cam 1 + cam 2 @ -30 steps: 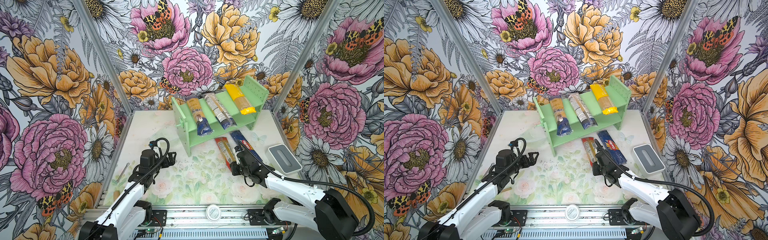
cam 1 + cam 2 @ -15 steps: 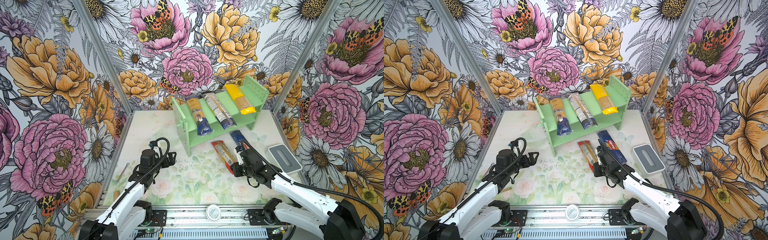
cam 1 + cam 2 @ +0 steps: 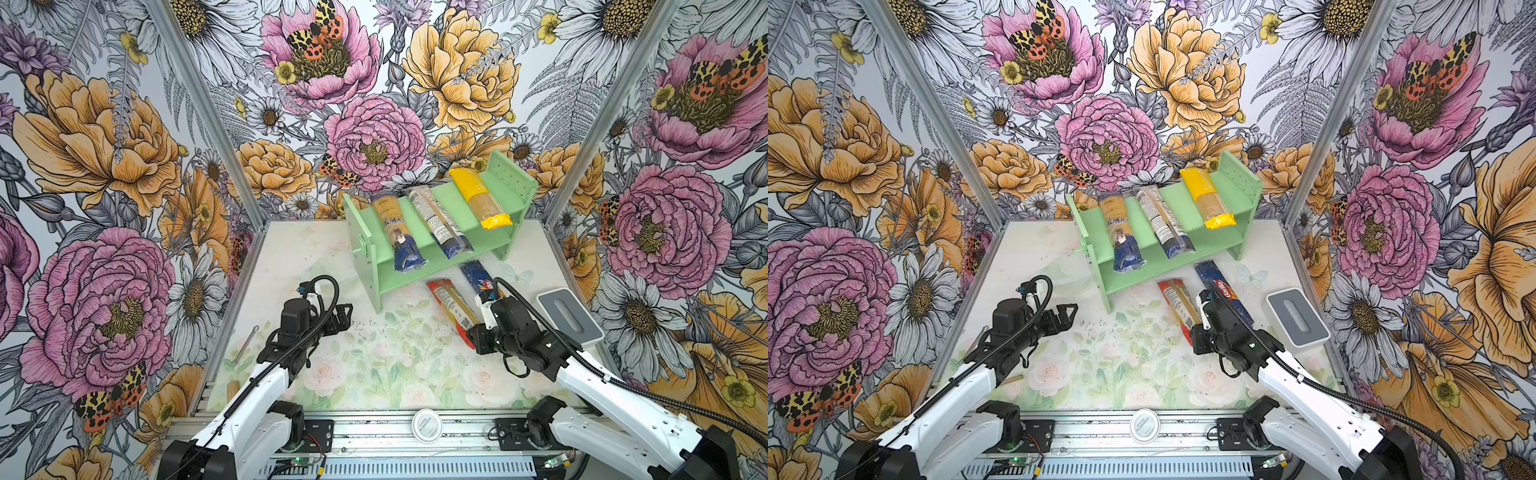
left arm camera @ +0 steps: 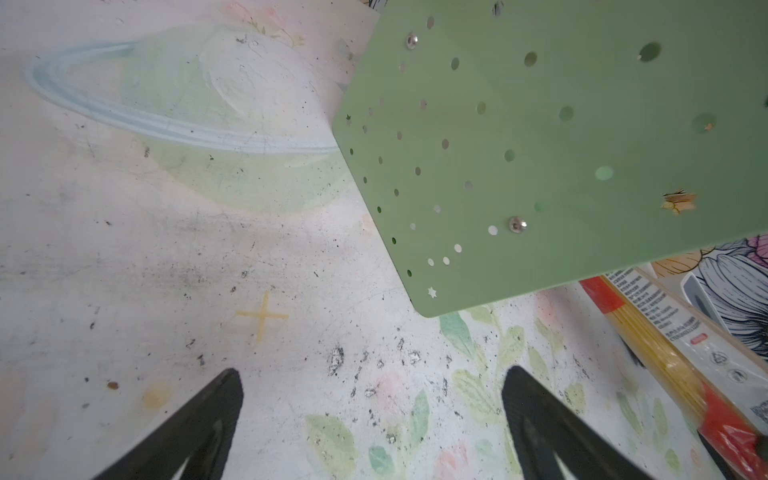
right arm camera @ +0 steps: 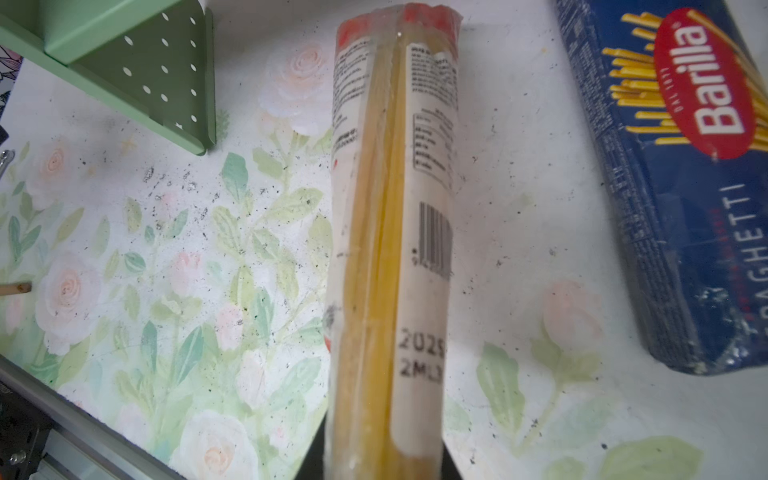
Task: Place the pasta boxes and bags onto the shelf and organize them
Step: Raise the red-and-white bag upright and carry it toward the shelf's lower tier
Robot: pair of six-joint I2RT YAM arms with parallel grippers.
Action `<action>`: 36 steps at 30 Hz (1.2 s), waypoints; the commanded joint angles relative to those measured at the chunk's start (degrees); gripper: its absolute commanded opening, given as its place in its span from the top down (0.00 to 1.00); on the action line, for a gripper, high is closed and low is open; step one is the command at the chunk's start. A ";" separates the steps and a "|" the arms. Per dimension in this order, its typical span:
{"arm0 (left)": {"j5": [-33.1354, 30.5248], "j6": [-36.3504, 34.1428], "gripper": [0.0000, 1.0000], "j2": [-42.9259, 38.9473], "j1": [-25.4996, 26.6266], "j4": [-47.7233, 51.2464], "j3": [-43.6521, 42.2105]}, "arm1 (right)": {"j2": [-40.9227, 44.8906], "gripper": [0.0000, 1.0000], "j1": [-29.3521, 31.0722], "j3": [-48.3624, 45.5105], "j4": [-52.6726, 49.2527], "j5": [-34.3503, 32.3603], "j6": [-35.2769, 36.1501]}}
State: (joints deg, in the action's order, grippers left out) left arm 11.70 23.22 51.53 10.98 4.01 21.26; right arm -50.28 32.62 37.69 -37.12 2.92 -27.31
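- Step in hand: pick-up of the red pack, with two of the five packs not yet shelved.
- The right jaws are clenched on the red pack's near end. In the right wrist view the pack runs straight out from between them. I cannot tell whether its far end rests on the tabletop or hangs just above it.
- In both top views the red pack lies at about 2 o'clock from the tabletop's middle, along an 11-to-5 o'clock line, just in front of the shelf.
- The dark-blue pack lies on the tabletop at the red pack's 3 o'clock side, near it but apart, with its far end under the shelf's front edge.
- The shelf stands at about 1 o'clock. Two clear packs and the yellow pack lie sloped across both tiers.
- The left jaws are released and grasp nothing. They hover at about 9 o'clock, near the shelf's peg-holed side panel.
- A grey tray sits at the 3 o'clock edge.
- Next move, as I judge it: lift the red pack clear, carry it toward 12 o'clock and lay it in the gap between the middle clear pack and the yellow one.
- A grip at one end leaves the far end free to sag, so it must clear the lower board's front edge.
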 commanded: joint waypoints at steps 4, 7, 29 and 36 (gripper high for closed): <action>1.36 0.60 0.01 0.15 -0.59 -1.67 -0.60 | 4.07 1.00 -0.33 6.35 4.52 -0.09 1.99; 1.35 0.69 0.01 0.06 -0.53 -1.77 -0.60 | 5.11 1.00 -0.30 7.59 2.63 -0.15 2.43; 1.48 0.82 0.01 0.15 -0.60 -1.99 -0.77 | 9.41 1.00 -0.13 13.21 -1.00 4.36 2.87; 1.67 0.95 0.01 0.06 -0.51 -2.00 -0.77 | 10.80 1.00 0.75 10.45 6.29 5.87 1.48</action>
State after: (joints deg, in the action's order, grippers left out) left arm 11.73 23.88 51.53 10.98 3.55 21.19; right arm -42.17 32.73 46.54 -46.24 7.60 -26.04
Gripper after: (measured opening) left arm 0.987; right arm 0.230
